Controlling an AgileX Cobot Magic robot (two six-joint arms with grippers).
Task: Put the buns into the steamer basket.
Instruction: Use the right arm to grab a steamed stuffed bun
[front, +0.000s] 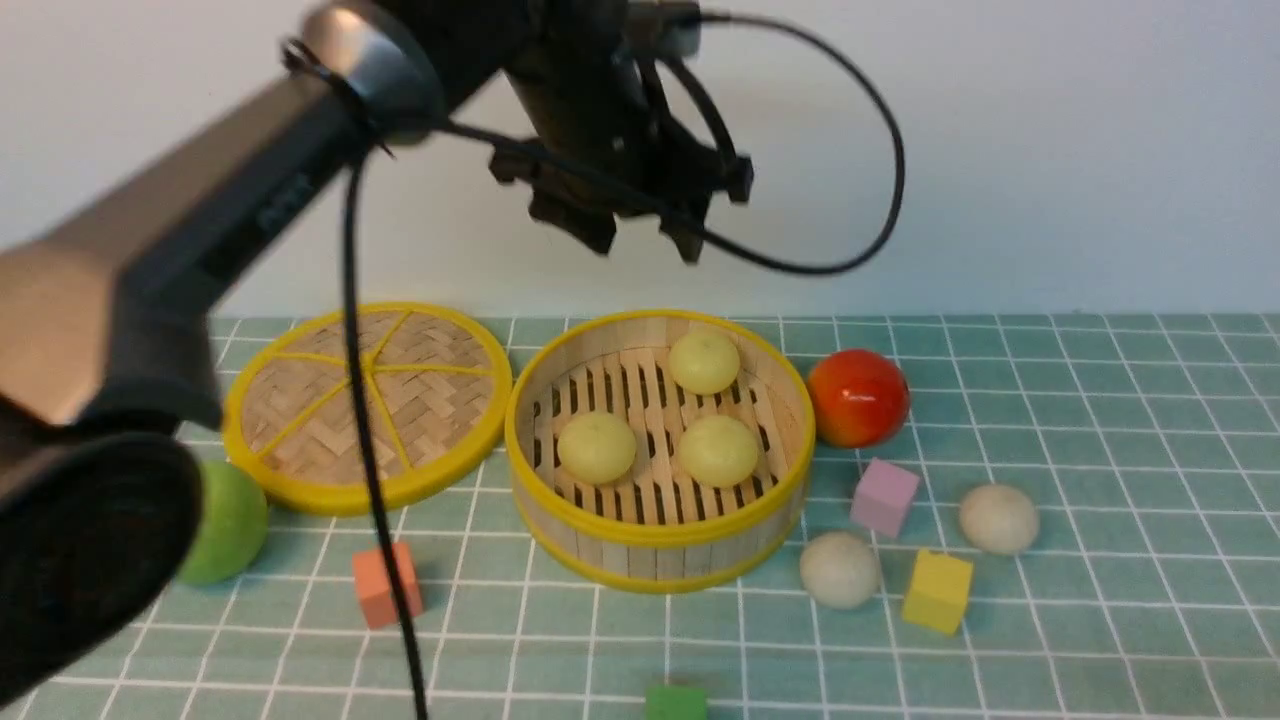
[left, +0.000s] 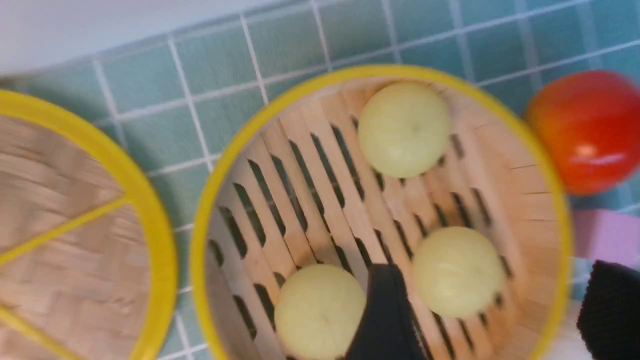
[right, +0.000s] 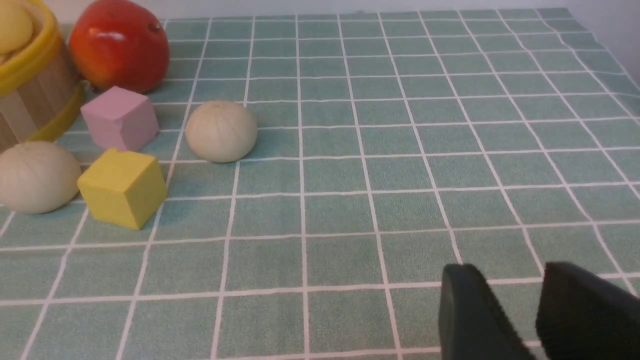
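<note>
Left gripper (front: 645, 245): hung in the air above the far half of the steamer basket, its two black fingers spread wide with nothing between them.
Right gripper (right: 537, 320): seen only from its own wrist camera, low over the cloth, fingers parted by a narrow gap and empty, well apart from the loose buns.
Green cube (front: 675, 702): sat nearest the robot, cut off by the front view's lower edge.
Orange cube (front: 385, 585): lay on the left, in front of the lid, partly crossed by a hanging black cable.
Yellow cube (front: 937, 592): stood on the right, between the two loose buns and a little nearer than either.
Near off-white bun (front: 840, 570): rested on the cloth just beside the basket's right front wall, outside it.
Far off-white bun (front: 998, 518): rested further right, apart from the basket, near the pink cube.
Green apple (front: 225, 520): lay at the left, half hidden behind the left arm.
Pink cube (front: 884, 497): sat between the basket and the far off-white bun, in front of the red fruit.
Steamer basket (front: 650, 530): stood upright at the middle of the table, just beside the lid.
Yellow-green buns (front: 597, 447) (front: 718, 451) (front: 704, 361): all three lay on the slatted floor inside the basket, two side by side toward the front, one against the back wall.
Lid (front: 365, 400): lay flat to the basket's left, rims close together.
Red fruit (front: 858, 397): sat close by the basket's right rear rim.
Cloth (front: 1100, 600): green with white checks, it ran back to a pale wall.
</note>
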